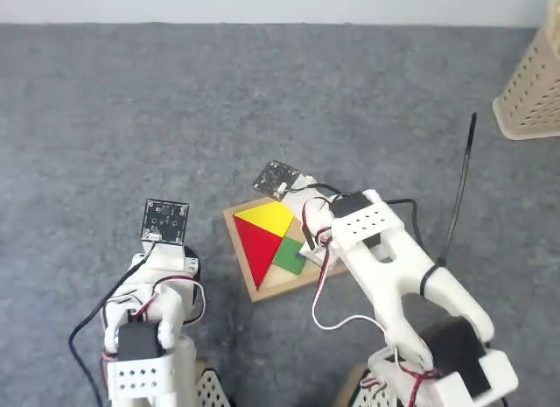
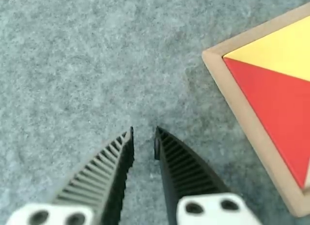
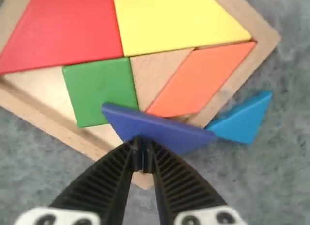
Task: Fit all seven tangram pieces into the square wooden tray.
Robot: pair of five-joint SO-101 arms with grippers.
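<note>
High view: the right arm point(image 1: 394, 267) leans over the square wooden tray point(image 1: 240, 249) on the grey fuzzy bench point(image 1: 131, 101). A pale basket point(image 1: 534, 83) stands far off.

Left wrist view: the left pincer point(image 2: 144, 135) hangs a little open and empty — the tray's corner is just beside it.

Right wrist view: the right pincer point(image 3: 143, 152) squeezes the dark blue wooden triangle point(image 3: 155, 128), tilted over the tray's edge. A light blue wooden triangle point(image 3: 242, 121) lies outside, just past its tips. I think it is placing this piece — next it must lie flat in the bare spot underneath.
</note>
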